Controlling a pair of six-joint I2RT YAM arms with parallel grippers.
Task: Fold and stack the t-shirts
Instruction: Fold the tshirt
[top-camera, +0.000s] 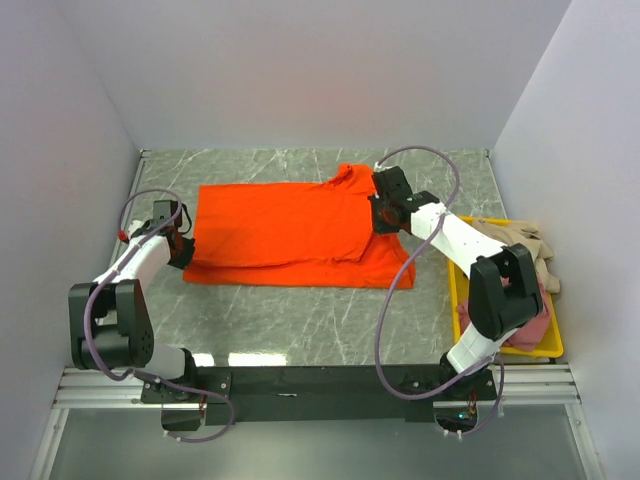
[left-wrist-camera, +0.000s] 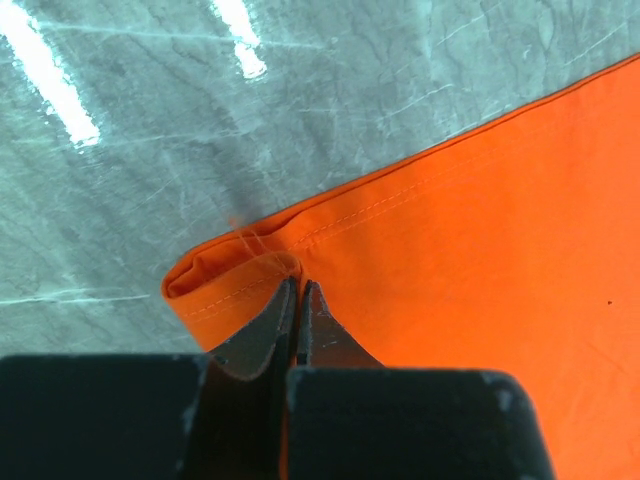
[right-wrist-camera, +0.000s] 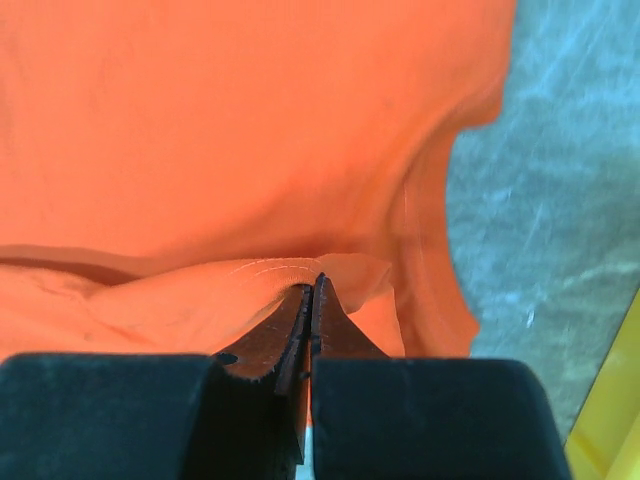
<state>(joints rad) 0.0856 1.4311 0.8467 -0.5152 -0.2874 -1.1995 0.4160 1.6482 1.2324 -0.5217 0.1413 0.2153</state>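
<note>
Bottom centre: left fingers (left-wrist-camera: 262, 338), dark, tips pressed together with only a thin seam between. Clamped on a corner of the orange-red t-shirt (left-wrist-camera: 480, 260), right at the hem. Corner curled into a small roll just left of the tips, stitching visible along the fold. Hemmed edge running straight from that roll up to the right border. Cloth flat and smooth across the right half, lying on the desk (left-wrist-camera: 180, 130). Grey-green marbled top, pale veins, over upper left. Two bright glare streaks (left-wrist-camera: 55, 90) near top left. Black wrist housing (left-wrist-camera: 400, 425) along the bottom edge.
</note>
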